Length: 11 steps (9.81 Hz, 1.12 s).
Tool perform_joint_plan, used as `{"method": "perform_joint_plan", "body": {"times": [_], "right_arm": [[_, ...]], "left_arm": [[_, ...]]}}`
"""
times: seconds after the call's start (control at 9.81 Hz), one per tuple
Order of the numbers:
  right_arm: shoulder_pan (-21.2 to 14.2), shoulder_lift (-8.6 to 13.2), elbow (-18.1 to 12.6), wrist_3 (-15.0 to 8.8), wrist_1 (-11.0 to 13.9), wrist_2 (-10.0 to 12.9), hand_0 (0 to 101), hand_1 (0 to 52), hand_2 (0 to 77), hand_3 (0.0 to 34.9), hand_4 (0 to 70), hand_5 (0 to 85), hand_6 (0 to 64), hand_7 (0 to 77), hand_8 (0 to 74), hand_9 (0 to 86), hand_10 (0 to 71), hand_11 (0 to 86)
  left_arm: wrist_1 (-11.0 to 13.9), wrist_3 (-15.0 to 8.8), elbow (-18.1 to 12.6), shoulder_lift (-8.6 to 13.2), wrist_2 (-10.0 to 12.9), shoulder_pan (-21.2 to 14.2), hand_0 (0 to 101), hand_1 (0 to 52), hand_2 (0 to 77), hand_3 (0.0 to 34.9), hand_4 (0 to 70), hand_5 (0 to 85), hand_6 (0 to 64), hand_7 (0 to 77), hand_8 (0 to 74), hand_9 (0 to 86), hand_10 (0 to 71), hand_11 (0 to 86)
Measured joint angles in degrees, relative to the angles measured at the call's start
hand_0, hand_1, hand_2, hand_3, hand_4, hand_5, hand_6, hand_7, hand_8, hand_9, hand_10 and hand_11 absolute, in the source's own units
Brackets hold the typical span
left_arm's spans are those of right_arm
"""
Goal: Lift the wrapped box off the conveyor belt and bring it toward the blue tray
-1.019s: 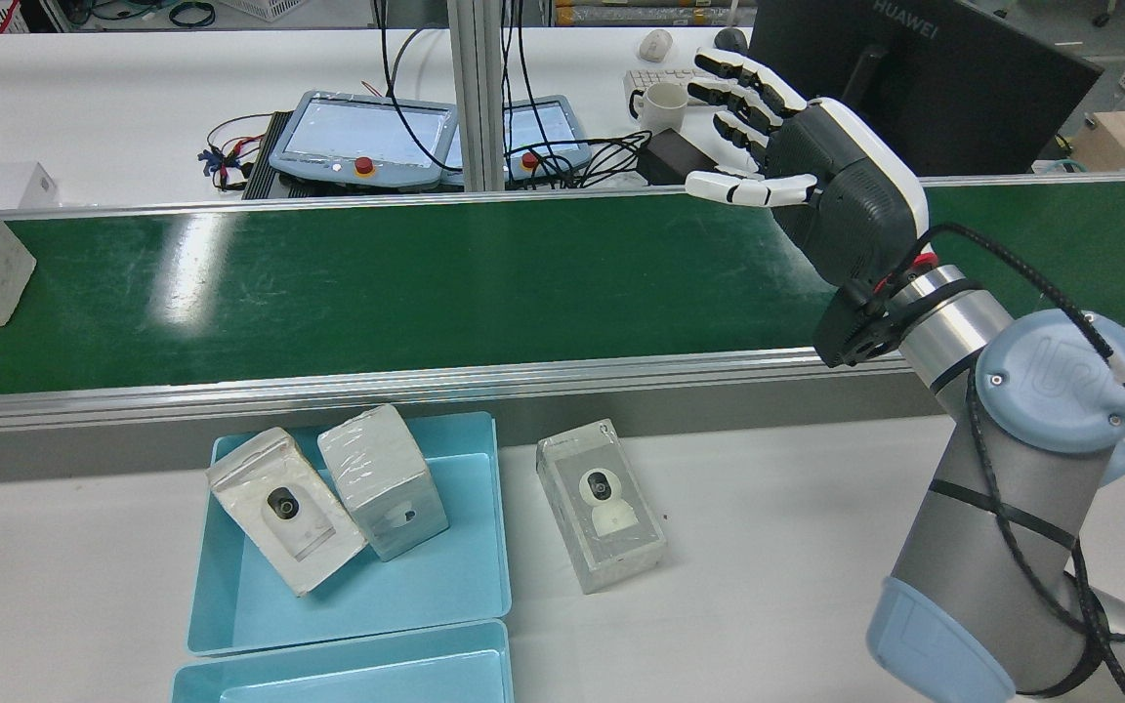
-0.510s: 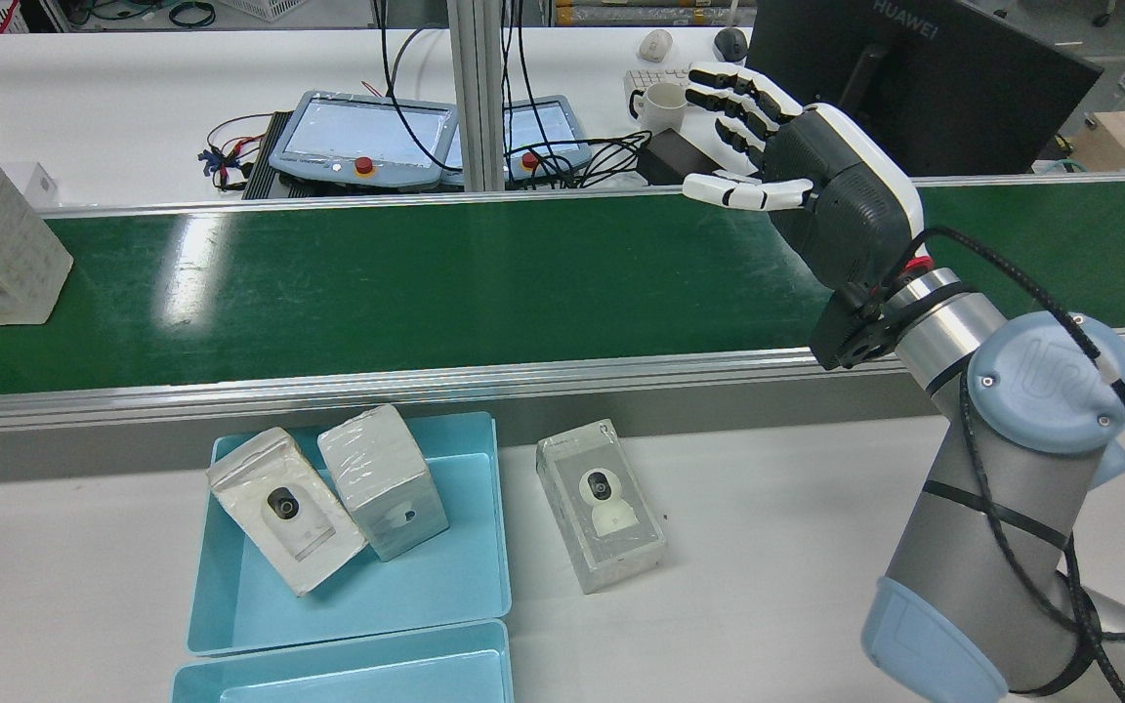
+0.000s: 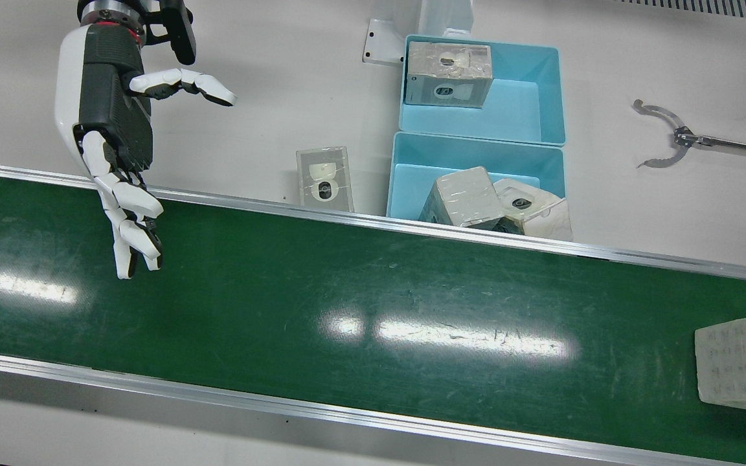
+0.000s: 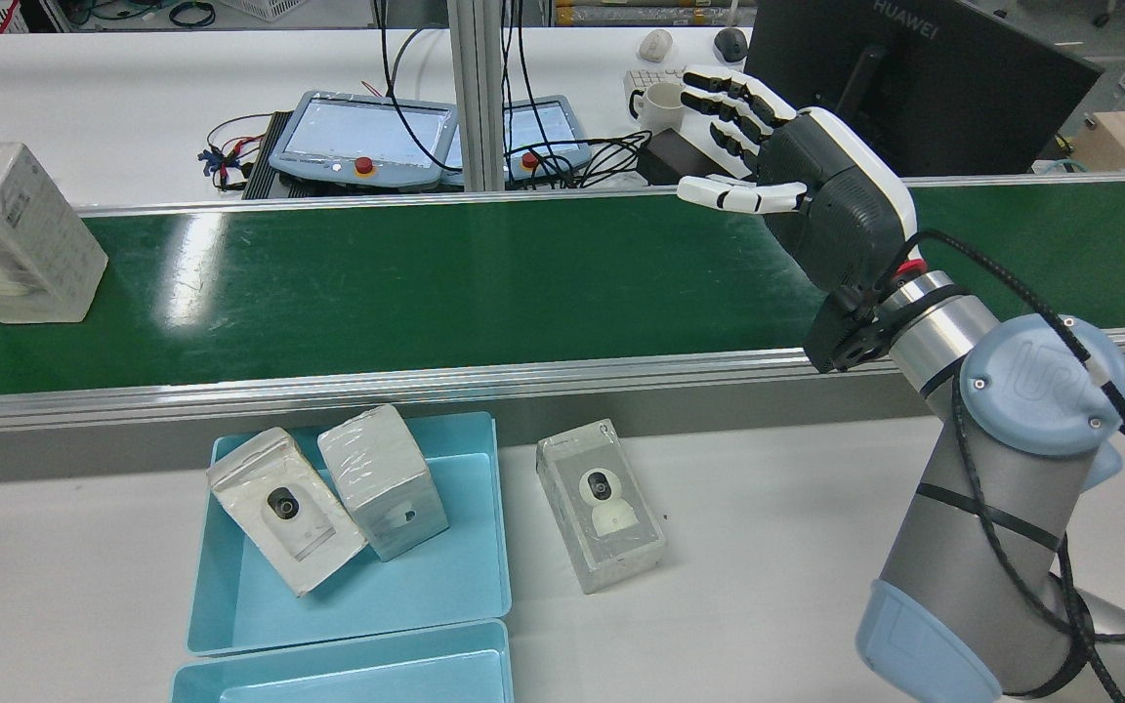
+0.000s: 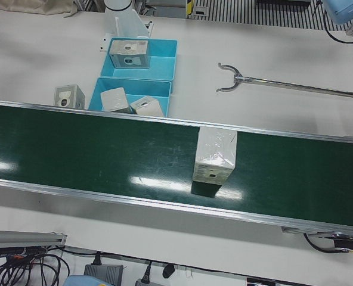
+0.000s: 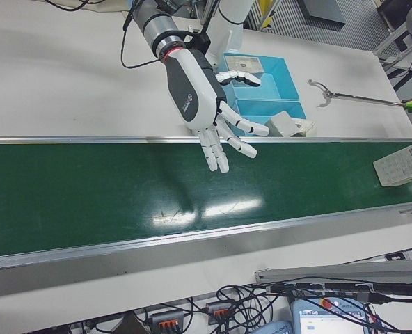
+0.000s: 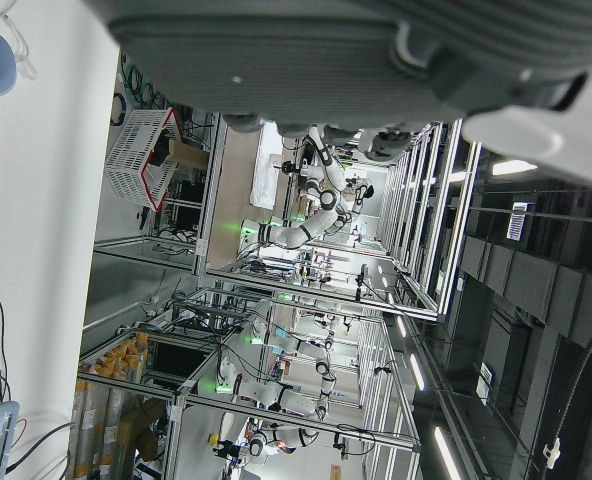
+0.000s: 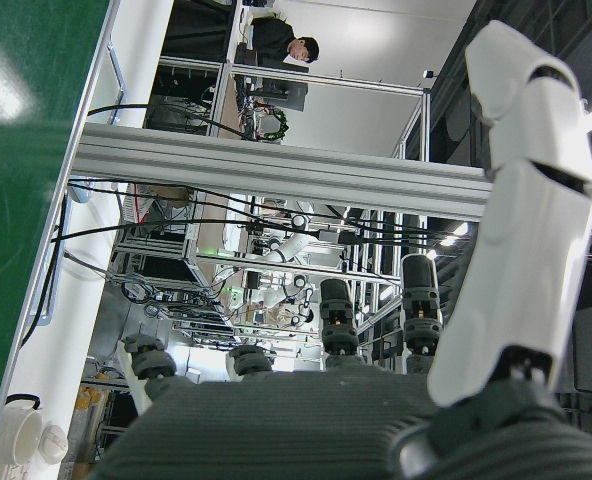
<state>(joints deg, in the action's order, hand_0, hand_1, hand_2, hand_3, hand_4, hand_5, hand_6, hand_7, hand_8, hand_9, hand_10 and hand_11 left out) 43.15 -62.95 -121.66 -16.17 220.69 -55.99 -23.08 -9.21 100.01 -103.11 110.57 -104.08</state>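
Note:
A wrapped white box (image 4: 16, 234) stands upright on the green conveyor belt (image 4: 475, 283) at its far left in the rear view. It also shows in the front view (image 3: 742, 362), the left-front view (image 5: 215, 155) and the right-front view (image 6: 401, 165). My right hand (image 4: 816, 195) is open and empty, fingers spread, held over the belt's right part, far from the box; it also shows in the front view (image 3: 114, 123). The blue tray (image 4: 426, 586) lies on the table below the belt and holds two wrapped boxes. My left hand (image 7: 376, 60) shows only as a dark palm.
A third wrapped box (image 4: 602, 513) lies on the white table right of the tray. A second blue tray (image 3: 528, 110) holds another box. A metal grabber tool (image 3: 671, 136) lies on the table beyond the trays. A monitor (image 4: 914, 78), pendants and cables sit behind the belt.
The wrapped box has ridden the belt to the right, further into the rear view. My right hand has shifted slightly left and stays open.

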Motion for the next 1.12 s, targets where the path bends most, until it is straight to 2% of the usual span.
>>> {"method": "perform_joint_plan", "body": {"times": [1.12], "right_arm": [[-1.1, -0.1, 0.4, -0.3, -0.3, 0.0, 42, 12.5, 24.0, 30.1, 10.9, 22.9, 0.0, 17.5, 0.0, 5.4, 4.9, 7.1]], "left_arm": [[0.0, 0.0, 0.0, 0.0, 0.0, 0.0, 0, 0.0, 0.5, 0.0, 0.0, 0.5, 0.0, 0.5, 0.5, 0.0, 0.0, 0.0]]}}
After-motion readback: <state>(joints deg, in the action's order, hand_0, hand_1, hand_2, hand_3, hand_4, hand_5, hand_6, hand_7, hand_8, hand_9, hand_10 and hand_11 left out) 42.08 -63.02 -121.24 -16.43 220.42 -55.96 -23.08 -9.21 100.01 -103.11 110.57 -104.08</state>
